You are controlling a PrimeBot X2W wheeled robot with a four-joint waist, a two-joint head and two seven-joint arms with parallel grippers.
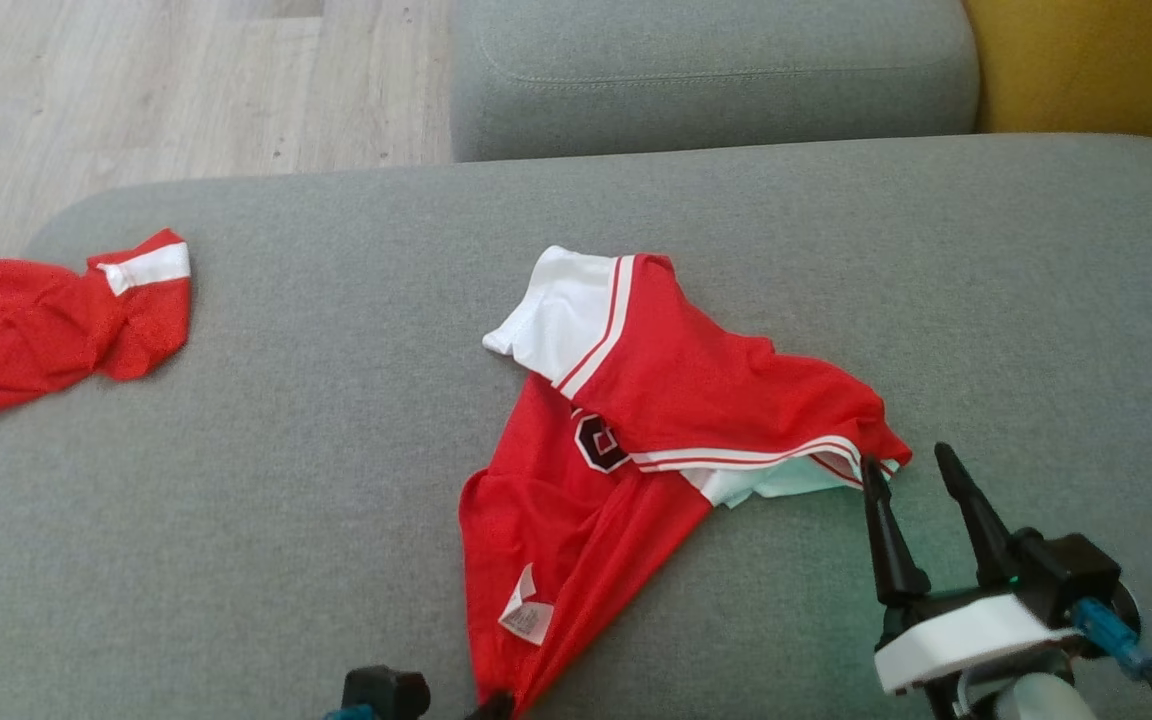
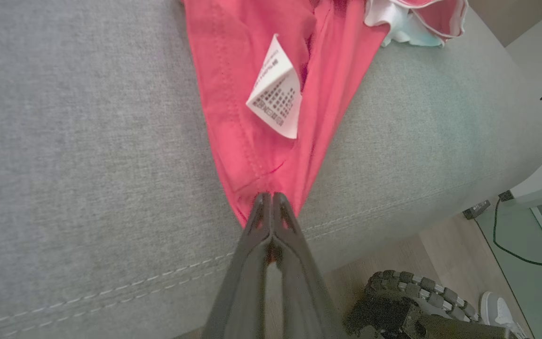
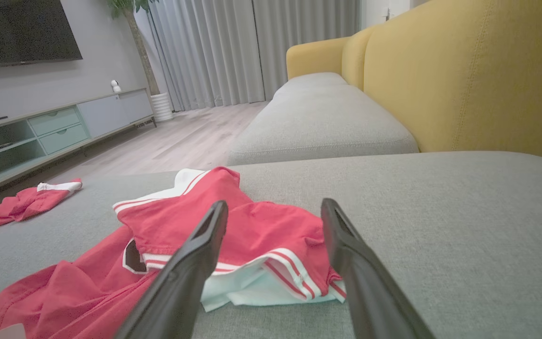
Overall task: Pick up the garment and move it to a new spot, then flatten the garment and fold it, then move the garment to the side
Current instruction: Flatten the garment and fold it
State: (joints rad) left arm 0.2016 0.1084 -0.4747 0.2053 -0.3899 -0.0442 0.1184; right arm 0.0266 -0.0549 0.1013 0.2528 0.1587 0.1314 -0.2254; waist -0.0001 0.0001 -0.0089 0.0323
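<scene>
The garment point(image 1: 636, 420), a red jersey with white panels and striped trim, lies crumpled in the middle of the grey sofa seat point(image 1: 236, 520). Its lower corner is drawn to a point at the seat's front edge, where my left gripper point(image 1: 491, 708) is shut on it. In the left wrist view the gripper point(image 2: 271, 197) pinches that red corner point(image 2: 252, 155), just below a white care label point(image 2: 275, 94). My right gripper point(image 1: 906, 458) stands open by the garment's right-hand white hem. In the right wrist view the gripper point(image 3: 274, 207) has its fingers spread over the striped hem point(image 3: 280, 263).
A second red cloth point(image 1: 46, 320) lies at the seat's far left. Behind are another grey cushion point(image 1: 706, 70) and a yellow backrest point(image 1: 1086, 60). Wooden floor point(image 1: 186, 80) lies beyond. Below the seat's front edge are a robot wheel point(image 2: 407, 301), cables and a shoe point(image 2: 501, 310).
</scene>
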